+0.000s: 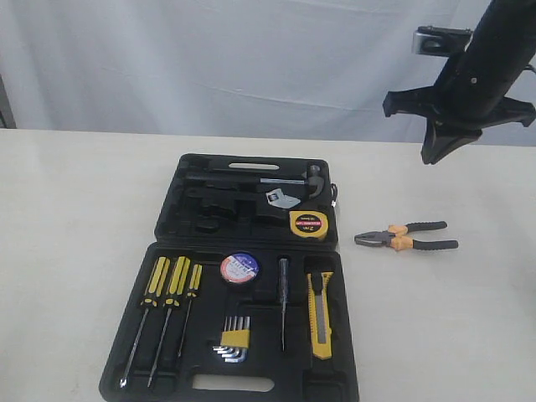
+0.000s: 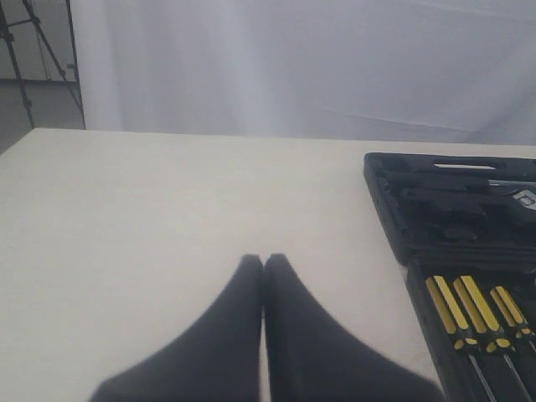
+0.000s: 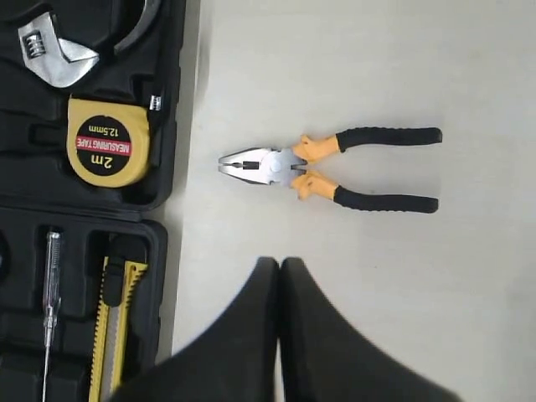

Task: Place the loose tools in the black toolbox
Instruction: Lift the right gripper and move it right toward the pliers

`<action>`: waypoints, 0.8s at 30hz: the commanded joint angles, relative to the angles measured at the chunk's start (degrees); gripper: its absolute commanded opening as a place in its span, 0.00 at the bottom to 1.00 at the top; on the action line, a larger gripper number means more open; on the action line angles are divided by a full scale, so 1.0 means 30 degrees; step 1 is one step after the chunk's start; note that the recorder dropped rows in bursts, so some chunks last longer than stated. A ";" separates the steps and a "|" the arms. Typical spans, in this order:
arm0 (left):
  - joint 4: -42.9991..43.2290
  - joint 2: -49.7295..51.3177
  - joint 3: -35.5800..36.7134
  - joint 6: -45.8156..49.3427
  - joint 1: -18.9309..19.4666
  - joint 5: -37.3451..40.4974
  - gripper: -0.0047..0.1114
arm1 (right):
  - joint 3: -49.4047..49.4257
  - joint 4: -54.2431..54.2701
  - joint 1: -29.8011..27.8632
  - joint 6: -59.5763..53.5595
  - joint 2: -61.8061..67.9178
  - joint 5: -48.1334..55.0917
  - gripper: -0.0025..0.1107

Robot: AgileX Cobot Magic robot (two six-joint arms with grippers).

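Note:
The black toolbox (image 1: 167, 219) lies open on the table. In its recesses sit the yellow tape measure (image 1: 307, 224), the black tape roll (image 1: 239, 267) and the yellow-and-black utility knife (image 1: 320, 314). The black-and-orange pliers (image 1: 404, 238) lie on the table just right of the box, jaws pointing toward it. My right gripper (image 1: 437, 153) hangs shut and empty well above the pliers; in its wrist view the pliers (image 3: 331, 167) lie beyond the shut gripper (image 3: 279, 261), with the tape measure (image 3: 106, 141) and knife (image 3: 109, 335) alongside. My left gripper (image 2: 264, 258) is shut over bare table beside the box (image 2: 394, 226).
Three yellow-and-black screwdrivers (image 1: 172, 285), hex keys in a yellow holder (image 1: 234, 337), a test pen (image 1: 283, 293), a hammer and an adjustable wrench (image 1: 282, 198) fill other recesses. A white curtain stands behind the table. The left arm is outside the exterior view.

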 commanded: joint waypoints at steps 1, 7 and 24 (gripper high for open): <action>-0.0047 -0.0053 0.0041 -0.0048 -0.0039 0.0010 0.04 | 0.0016 -0.0235 -0.0153 0.0111 -0.0190 -0.0143 0.02; -0.0047 -0.0053 0.0041 -0.0048 -0.0039 0.0010 0.04 | 0.0016 -0.0276 -0.0105 -0.0698 -0.0577 0.0060 0.02; -0.0047 -0.0053 0.0041 -0.0013 -0.0039 0.0010 0.04 | 0.0016 -0.0305 -0.0067 -0.5123 -0.2630 0.0060 0.02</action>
